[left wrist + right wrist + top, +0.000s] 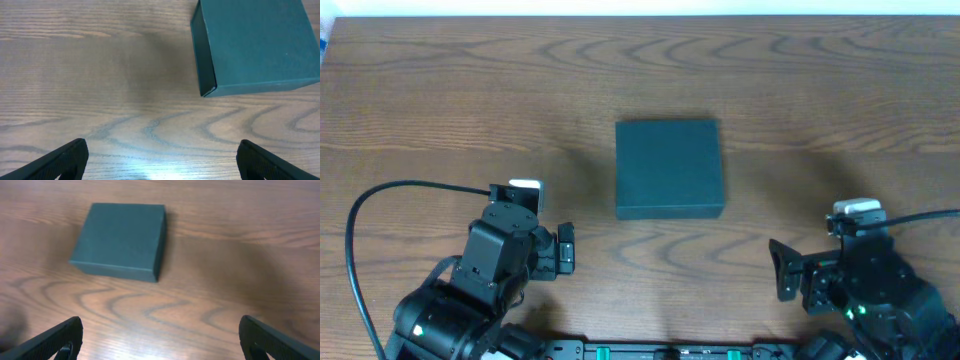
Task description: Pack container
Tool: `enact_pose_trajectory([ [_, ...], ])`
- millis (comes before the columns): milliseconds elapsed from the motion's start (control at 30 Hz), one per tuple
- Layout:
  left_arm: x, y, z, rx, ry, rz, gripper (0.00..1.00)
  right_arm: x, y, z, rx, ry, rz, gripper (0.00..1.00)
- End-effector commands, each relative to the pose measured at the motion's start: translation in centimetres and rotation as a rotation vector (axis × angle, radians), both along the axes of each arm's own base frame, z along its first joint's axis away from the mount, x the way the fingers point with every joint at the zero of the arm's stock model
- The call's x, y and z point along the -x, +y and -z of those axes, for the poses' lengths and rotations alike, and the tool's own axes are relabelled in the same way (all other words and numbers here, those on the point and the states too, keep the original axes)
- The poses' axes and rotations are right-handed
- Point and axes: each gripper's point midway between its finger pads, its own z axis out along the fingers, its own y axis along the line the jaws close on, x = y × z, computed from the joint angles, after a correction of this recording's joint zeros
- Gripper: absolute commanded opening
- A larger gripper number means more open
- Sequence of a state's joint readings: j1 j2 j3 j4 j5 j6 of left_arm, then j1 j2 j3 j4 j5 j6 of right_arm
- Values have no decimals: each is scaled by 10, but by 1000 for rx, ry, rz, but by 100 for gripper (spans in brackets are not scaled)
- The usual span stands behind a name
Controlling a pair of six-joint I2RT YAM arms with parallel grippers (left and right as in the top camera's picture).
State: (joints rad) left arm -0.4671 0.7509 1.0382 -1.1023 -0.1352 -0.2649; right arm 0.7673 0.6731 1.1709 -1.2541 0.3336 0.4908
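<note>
The container (669,167) is a dark teal square box with its lid closed, in the middle of the wooden table. It shows at the upper right of the left wrist view (255,45) and at the upper left of the right wrist view (120,240). My left gripper (162,155) is open and empty, near the front edge left of the box (563,250). My right gripper (160,337) is open and empty, near the front edge right of the box (786,270). No snack packets are in view.
The wooden table (440,100) fills the view. A black cable (360,210) loops from the left arm at the front left. The arm bases sit along the front edge.
</note>
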Motion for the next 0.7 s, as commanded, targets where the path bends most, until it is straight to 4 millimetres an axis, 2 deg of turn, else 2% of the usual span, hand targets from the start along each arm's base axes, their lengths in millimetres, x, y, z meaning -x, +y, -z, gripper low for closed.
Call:
enact_pose_trajectory([
  [0,1,1,3,-10,8,-4,96,0,4,13,64,-19,-132,99],
  [67,1,1,3,-10,8,-4,95,-3,3,21,74,-38,-162,99],
  [233,1,1,3,-10,8,-4,96,-2,-33,58,62,-36,7,99],
  [300,1,1,3,-10,8,-4,96,1,-42,71,68,-37,41,99],
  [433,1,1,3,-10,8,-4,96,10,-42,97,101,-99,-30,99],
  [667,1,1,3,-10,8,-4,96,8,-52,139,88,-97,47,99],
])
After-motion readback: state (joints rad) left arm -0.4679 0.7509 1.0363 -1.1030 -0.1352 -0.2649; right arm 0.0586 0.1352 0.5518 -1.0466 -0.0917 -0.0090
